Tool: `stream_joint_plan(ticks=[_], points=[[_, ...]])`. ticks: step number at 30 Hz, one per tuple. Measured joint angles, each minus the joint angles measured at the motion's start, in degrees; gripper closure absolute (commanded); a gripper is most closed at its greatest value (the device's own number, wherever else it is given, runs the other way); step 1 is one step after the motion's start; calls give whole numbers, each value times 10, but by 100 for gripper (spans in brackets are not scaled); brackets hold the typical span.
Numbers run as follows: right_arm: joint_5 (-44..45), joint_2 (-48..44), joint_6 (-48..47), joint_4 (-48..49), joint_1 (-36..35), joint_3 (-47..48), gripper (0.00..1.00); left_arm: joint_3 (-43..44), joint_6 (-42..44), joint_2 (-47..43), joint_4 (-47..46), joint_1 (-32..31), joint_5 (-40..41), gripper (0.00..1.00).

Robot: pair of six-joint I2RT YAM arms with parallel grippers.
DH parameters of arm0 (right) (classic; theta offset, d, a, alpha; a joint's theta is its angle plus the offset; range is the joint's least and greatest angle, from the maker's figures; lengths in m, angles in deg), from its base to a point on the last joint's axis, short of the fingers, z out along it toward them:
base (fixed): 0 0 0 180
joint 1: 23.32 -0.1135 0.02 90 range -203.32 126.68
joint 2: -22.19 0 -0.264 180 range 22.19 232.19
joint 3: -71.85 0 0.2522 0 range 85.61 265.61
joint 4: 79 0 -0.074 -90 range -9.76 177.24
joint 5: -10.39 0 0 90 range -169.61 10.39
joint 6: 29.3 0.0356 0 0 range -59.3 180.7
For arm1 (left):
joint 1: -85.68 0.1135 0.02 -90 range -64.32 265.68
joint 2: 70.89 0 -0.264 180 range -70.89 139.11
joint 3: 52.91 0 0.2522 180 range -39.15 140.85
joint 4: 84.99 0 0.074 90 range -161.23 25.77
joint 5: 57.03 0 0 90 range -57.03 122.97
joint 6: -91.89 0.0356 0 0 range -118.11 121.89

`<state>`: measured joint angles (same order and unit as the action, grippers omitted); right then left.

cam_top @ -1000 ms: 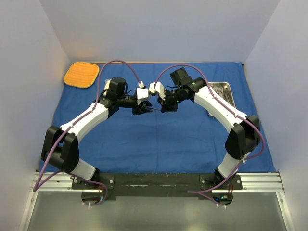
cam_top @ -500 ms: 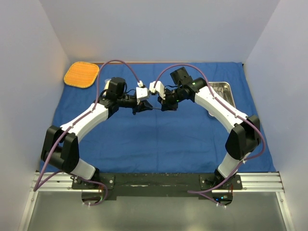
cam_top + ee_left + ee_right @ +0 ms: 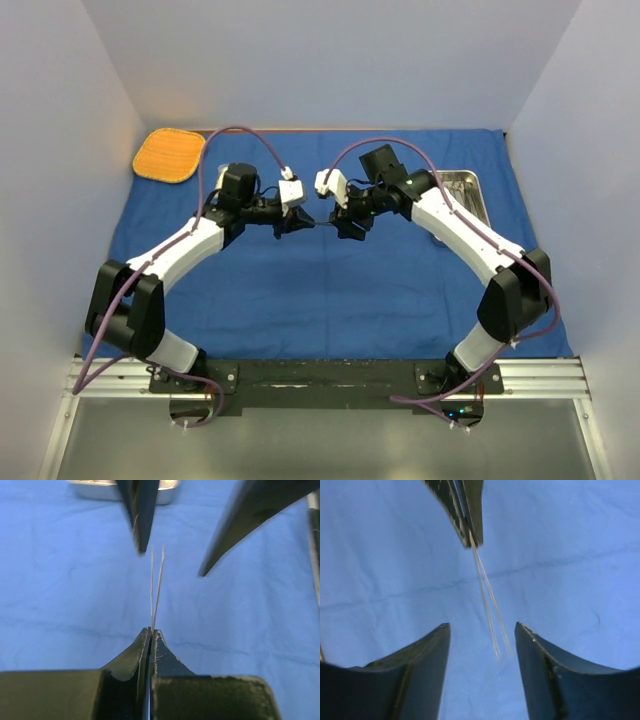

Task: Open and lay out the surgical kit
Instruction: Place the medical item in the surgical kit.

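Note:
The blue cloth (image 3: 330,290) lies spread flat over the table. Above its middle, my left gripper (image 3: 294,224) (image 3: 152,630) is shut on one end of slim metal forceps (image 3: 318,226) (image 3: 155,587), whose two thin prongs point toward the right arm. My right gripper (image 3: 346,226) (image 3: 481,625) stands open, with the forceps (image 3: 487,600) tips between its fingers and touching neither. The left gripper (image 3: 469,515) shows at the top of the right wrist view. The steel tray (image 3: 462,190) (image 3: 95,489) sits on the cloth at the back right. Scissors and gauze cannot be made out.
An orange rounded-square mat (image 3: 170,155) lies at the back left corner, on the cloth. White walls close in the table on three sides. Both arms meet above the cloth's middle, their purple cables arching over them.
My right gripper has opened and let go of the forceps, drawing back slightly. My left gripper has closed fully on their other end and holds them alone.

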<state>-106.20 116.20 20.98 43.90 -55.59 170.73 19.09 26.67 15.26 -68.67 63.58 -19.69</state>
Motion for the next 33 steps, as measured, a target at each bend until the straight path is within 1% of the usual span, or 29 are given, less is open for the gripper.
stream_joint_plan(ticks=[1,2,3,5,6,10,12,13,17,19,24,29,33], points=[[5,-7,12,14,3,-9,30,-8,-13,0,-17,5,7,100],[12,-15,27,30,8,-21,25,-16,-26,0,-34,9,16,100],[20,-23,42,44,16,-30,22,-25,-43,0,-55,14,28,100],[34,-39,80,77,35,-53,18,-44,-82,0,-97,20,73,100],[40,-48,103,97,51,-66,18,-55,-109,0,-123,22,100,100],[75,-76,224,170,124,-108,17,-85,-208,6,-215,21,244,100],[91,-83,275,196,152,-122,15,-86,-245,21,-253,17,311,100],[95,-86,304,210,164,-131,11,-86,-264,31,-274,16,348,100],[113,-93,389,248,186,-171,10,-62,-342,101,-312,8,482,100],[120,-94,415,255,187,-187,9,-40,-369,144,-319,3,548,100],[123,-95,439,262,187,-205,9,-2,-400,216,-327,-8,657,100],[127,-108,441,264,187,-209,9,30,-407,256,-341,-12,714,100],[127,-114,441,270,187,-210,9,51,-414,281,-346,-12,734,100]])
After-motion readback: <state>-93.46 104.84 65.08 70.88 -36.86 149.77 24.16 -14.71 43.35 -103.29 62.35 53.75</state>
